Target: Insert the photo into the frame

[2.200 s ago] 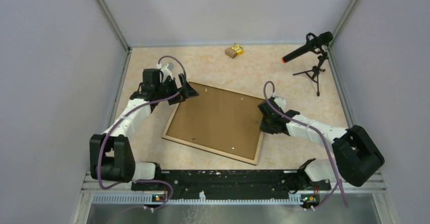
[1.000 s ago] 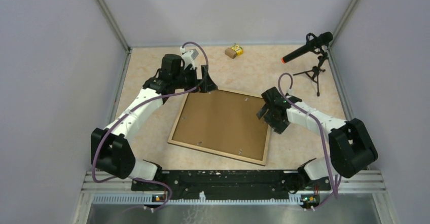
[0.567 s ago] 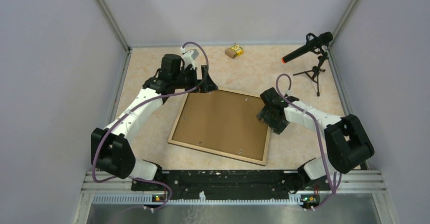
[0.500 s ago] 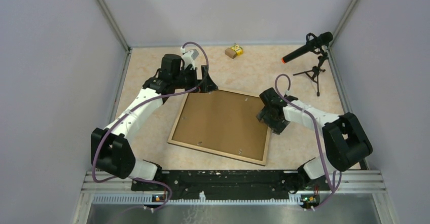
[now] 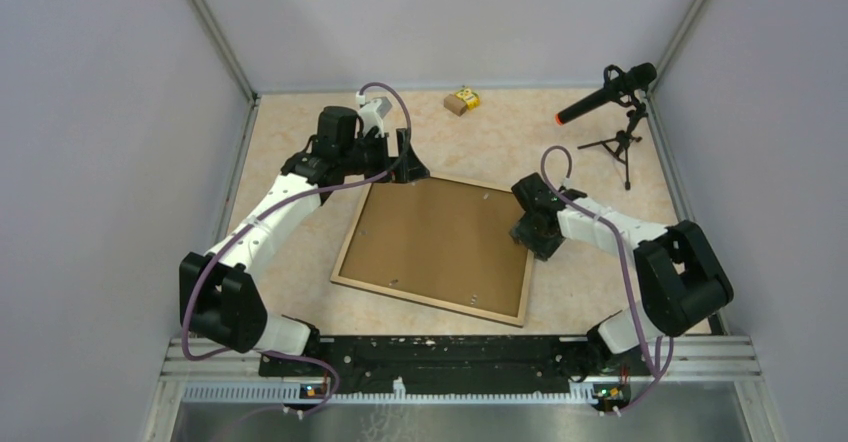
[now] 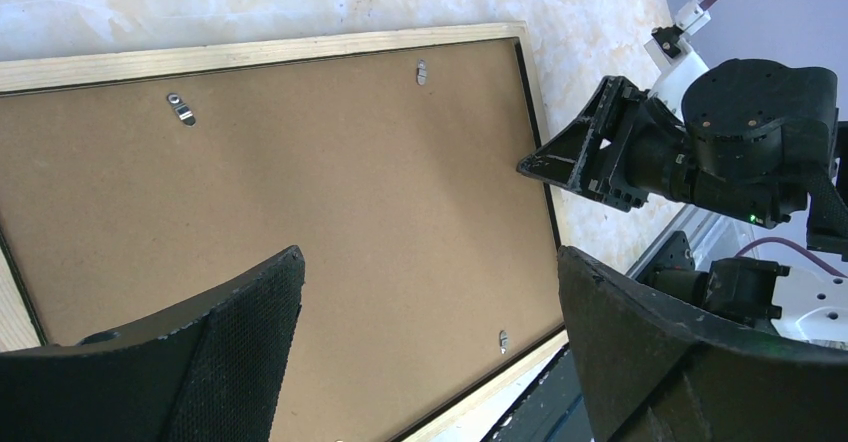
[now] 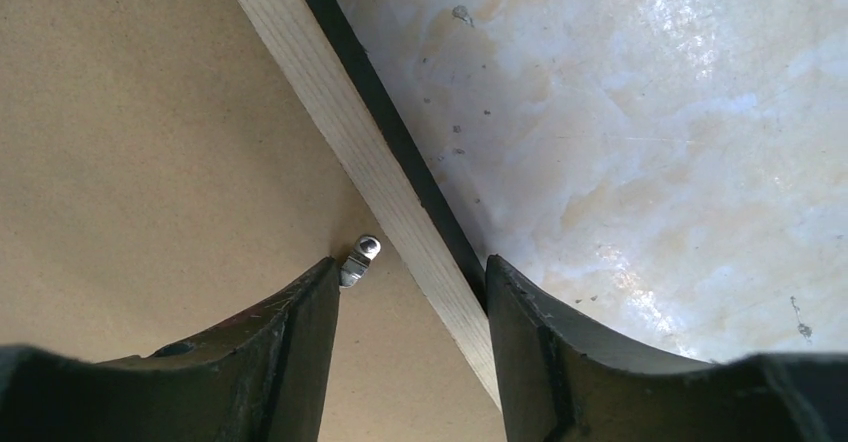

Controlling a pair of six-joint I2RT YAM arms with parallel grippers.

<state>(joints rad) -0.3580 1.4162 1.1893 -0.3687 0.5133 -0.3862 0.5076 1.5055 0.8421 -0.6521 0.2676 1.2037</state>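
The frame lies face down on the table, its light-wood rim up and a brown backing board held in it by small metal clips. The photo is hidden. My left gripper hovers wide open over the frame's far left corner, with only the board between its fingers. My right gripper straddles the frame's right rim. One finger rests on the board beside a clip, the other against the black outer edge. Its jaws stand apart.
A small yellow-and-brown box sits at the far edge. A microphone on a tripod stands at the far right. Grey walls close in both sides, and a black rail runs along the near edge.
The frame first shifted right and turned as the left arm swung farther away. In the last second the right gripper settled onto the right rim and its jaws narrowed. The left arm stayed still.
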